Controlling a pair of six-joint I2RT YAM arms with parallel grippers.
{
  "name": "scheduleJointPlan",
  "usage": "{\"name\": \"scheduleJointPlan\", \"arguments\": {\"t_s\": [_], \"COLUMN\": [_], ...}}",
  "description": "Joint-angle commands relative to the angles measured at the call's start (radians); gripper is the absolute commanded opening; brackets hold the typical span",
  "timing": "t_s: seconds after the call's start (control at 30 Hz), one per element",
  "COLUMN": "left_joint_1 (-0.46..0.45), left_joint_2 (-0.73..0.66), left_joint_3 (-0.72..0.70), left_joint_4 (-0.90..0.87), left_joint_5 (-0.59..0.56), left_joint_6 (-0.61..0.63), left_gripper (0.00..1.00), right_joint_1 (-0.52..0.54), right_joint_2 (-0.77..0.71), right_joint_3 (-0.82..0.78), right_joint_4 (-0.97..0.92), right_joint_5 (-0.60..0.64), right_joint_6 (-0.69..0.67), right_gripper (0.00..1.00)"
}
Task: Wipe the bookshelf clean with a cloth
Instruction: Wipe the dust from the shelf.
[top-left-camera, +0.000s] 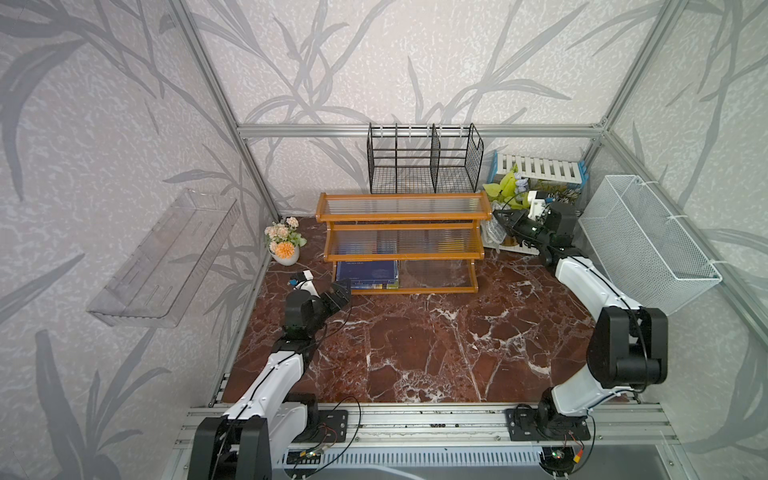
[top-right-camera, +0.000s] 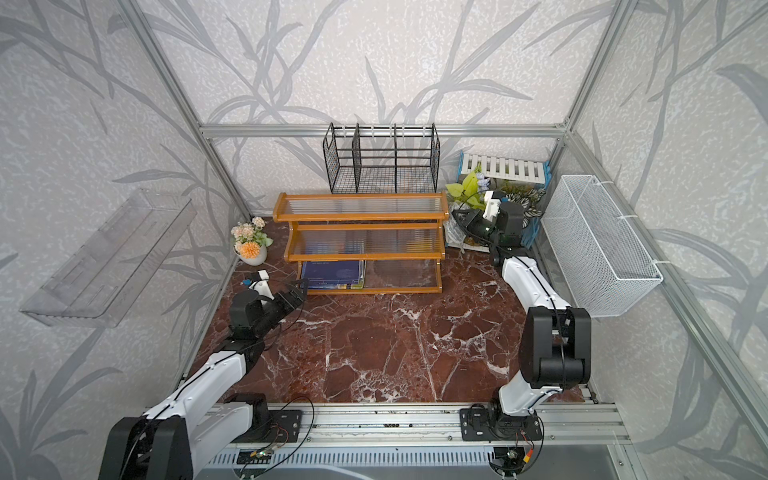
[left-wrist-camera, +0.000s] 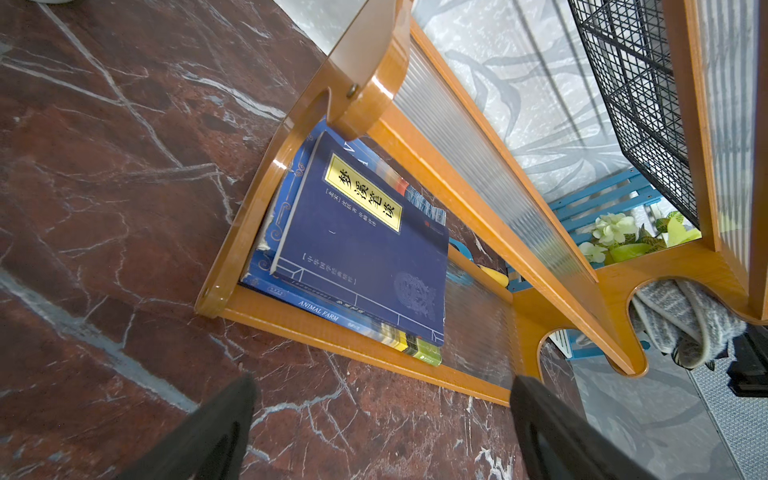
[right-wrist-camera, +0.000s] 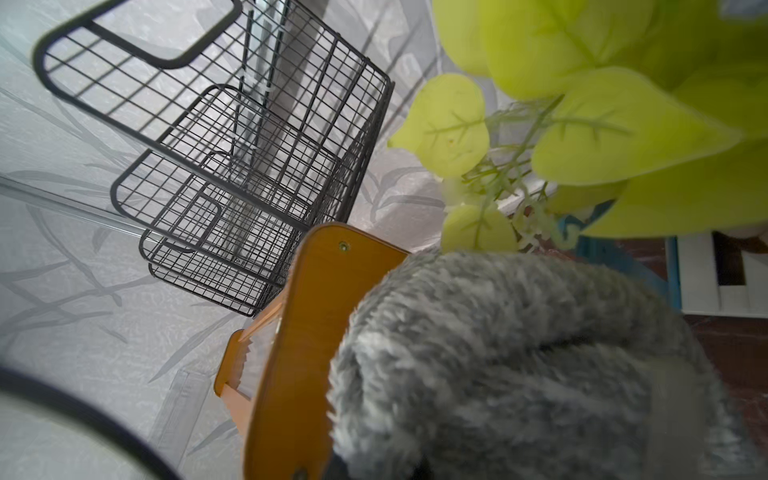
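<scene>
Our right gripper pinches the grey cloth just beside the right end panel of the bookshelf. We should carry it over the top ribbed board and press it flat. The left gripper hovers, jaws spread, near the books.

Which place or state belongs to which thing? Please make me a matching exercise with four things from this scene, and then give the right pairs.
Things:
1. cloth
2. books
3. left gripper
4. black wire rack

Places or states:
A. open, holding nothing
B. behind the bookshelf
C. clamped in the right gripper
D. lying on the lowest tier

Pairs: 1-C, 2-D, 3-A, 4-B.
</scene>
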Motion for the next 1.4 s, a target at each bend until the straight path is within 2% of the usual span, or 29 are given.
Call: {"name": "scheduleJointPlan", "arguments": {"t_s": [0.0, 0.17, 0.4, 0.73, 0.83, 1.03, 1.23, 1.37], "left_joint_1": [0.004, 0.004, 0.004, 0.003, 0.004, 0.004, 0.004, 0.004], "left_joint_2": [0.005, 0.011, 0.04, 0.043, 0.042, 0.02, 0.005, 0.012], "left_joint_3": [-0.008, -0.005, 0.001, 0.003, 0.003, -0.001, -0.006, -0.002], "left_joint_4": [0.014, 0.012, 0.028, 0.034, 0.03, 0.015, 0.012, 0.009], "left_joint_5": [0.006, 0.009, 0.02, 0.022, 0.022, 0.008, -0.009, -0.006], "left_joint_6": [0.006, 0.008, 0.009, 0.009, 0.01, 0.014, 0.017, 0.02], "left_gripper": [1.0, 1.0, 1.0, 1.0, 1.0, 1.0, 1.0, 1.0], "right_joint_1": [0.021, 0.024, 0.028, 0.029, 0.022, -0.021, -0.04, -0.082], "right_joint_2": [0.046, 0.097, 0.005, -0.088, -0.128, -0.305, -0.473, -0.488], "right_joint_3": [0.039, 0.072, 0.063, -0.001, -0.027, -0.158, -0.29, -0.398], "right_joint_4": [0.157, 0.258, 0.218, 0.246, 0.191, 0.006, -0.274, -0.278], "right_joint_5": [-0.041, -0.066, -0.07, -0.098, -0.084, 0.001, 0.105, 0.095], "right_joint_6": [0.072, 0.153, 0.115, 0.14, 0.106, -0.03, -0.205, -0.199], "right_gripper": [0.0, 0.0, 0.0, 0.0, 0.0, 0.0, 0.0, 0.0]}}
